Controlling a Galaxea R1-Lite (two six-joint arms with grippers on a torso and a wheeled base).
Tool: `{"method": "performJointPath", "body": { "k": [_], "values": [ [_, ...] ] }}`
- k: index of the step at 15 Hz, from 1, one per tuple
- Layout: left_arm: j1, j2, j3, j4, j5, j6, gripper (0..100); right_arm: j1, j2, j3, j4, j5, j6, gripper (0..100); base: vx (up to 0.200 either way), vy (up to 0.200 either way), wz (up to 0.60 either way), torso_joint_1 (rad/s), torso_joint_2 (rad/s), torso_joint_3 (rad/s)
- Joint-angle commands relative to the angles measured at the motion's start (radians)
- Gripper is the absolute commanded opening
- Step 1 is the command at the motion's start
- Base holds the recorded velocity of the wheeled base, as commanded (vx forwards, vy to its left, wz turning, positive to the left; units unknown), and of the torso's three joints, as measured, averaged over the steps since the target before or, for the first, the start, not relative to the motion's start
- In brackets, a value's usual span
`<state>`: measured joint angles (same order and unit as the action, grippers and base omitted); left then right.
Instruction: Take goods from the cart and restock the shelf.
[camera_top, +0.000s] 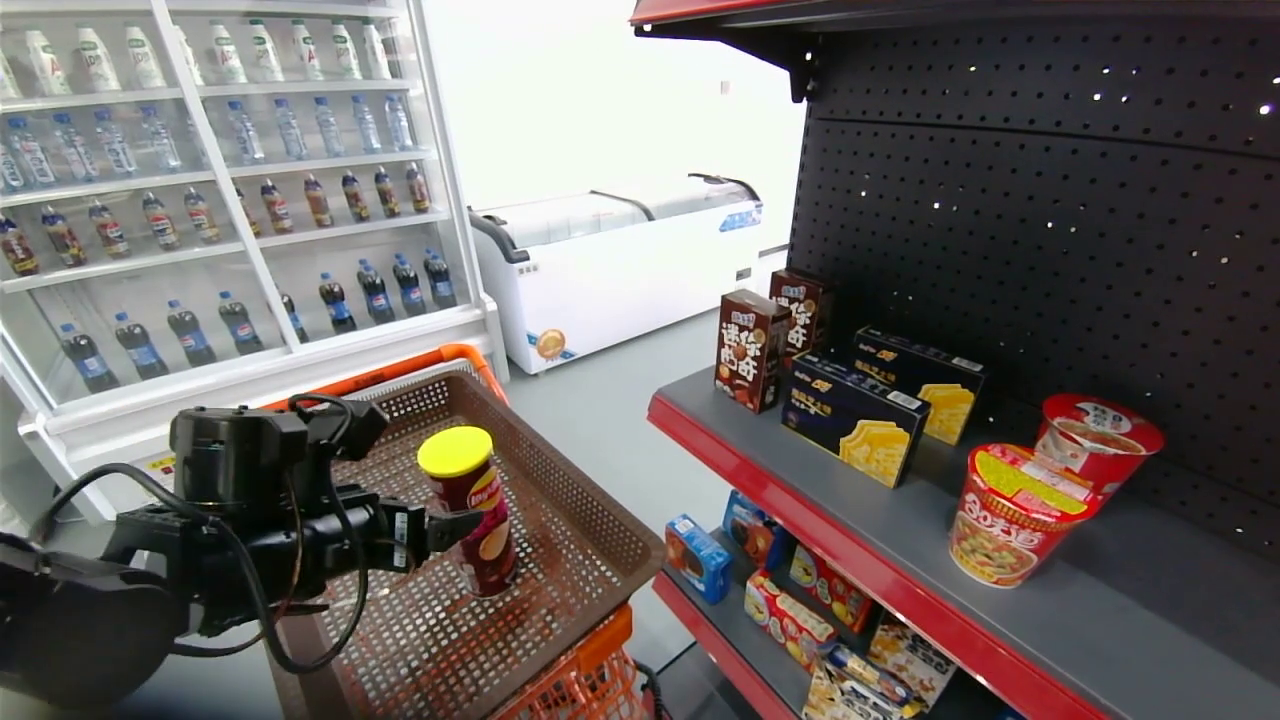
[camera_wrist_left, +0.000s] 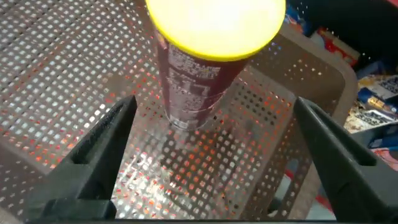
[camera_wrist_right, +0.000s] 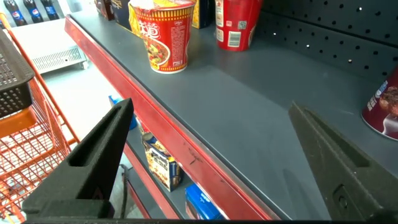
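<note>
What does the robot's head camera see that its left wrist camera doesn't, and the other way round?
Head view adds: the drinks fridge, the white freezer, and the grey shelf with snack boxes and noodle cups. Left wrist view adds: the left pincer open, its fingers one on each side of the chips can, apart from it. Both share: that yellow-lidded can standing upright in the brown cart basket, plus packets under that shelf.

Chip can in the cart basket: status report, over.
Left gripper open, fingers lined up on chip can. Can upright in basket, not gripped. Right gripper open, empty, over shelf. Nothing blocking the can.
</note>
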<state>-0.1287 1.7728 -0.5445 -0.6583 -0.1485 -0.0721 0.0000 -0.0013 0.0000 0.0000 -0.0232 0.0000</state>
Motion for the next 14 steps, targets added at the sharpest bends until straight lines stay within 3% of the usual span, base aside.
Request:
{"method": "performJointPath", "body": {
  "k": [1,3,4,6,8,10,11,14],
  "values": [
    [-0.009,0.103,-0.015,-0.04,0.001,0.009,100,0.0,0.001,0.0,0.0,0.0,0.0,100,0.0,0.0,0.0,0.0,0.0,0.0],
    [-0.009,0.152,0.009,-0.162,0.004,0.012,100,0.0,0.001,0.0,0.0,0.0,0.0,100,0.0,0.0,0.0,0.0,0.0,0.0],
    [-0.009,0.169,0.018,-0.207,0.004,0.031,100,0.0,0.001,0.0,0.0,0.0,0.0,100,0.0,0.0,0.0,0.0,0.0,0.0],
    [-0.009,0.2,0.051,-0.308,0.006,0.106,100,0.0,0.001,0.0,0.0,0.0,0.0,100,0.0,0.0,0.0,0.0,0.0,0.0],
    [-0.011,0.226,0.106,-0.415,0.003,0.133,100,0.0,0.001,0.0,0.0,0.0,0.0,100,0.0,0.0,0.0,0.0,0.0,0.0],
    [-0.02,0.255,0.116,-0.475,0.006,0.135,100,0.0,0.001,0.0,0.0,0.0,0.0,100,0.0,0.0,0.0,0.0,0.0,0.0],
    [-0.022,0.289,0.133,-0.57,0.006,0.135,100,0.0,0.001,0.0,0.0,0.0,0.0,100,0.0,0.0,0.0,0.0,0.0,0.0],
    [-0.023,0.352,0.144,-0.695,0.004,0.135,100,0.0,0.001,0.0,0.0,0.0,0.0,100,0.0,0.0,0.0,0.0,0.0,0.0]
  ]
}}
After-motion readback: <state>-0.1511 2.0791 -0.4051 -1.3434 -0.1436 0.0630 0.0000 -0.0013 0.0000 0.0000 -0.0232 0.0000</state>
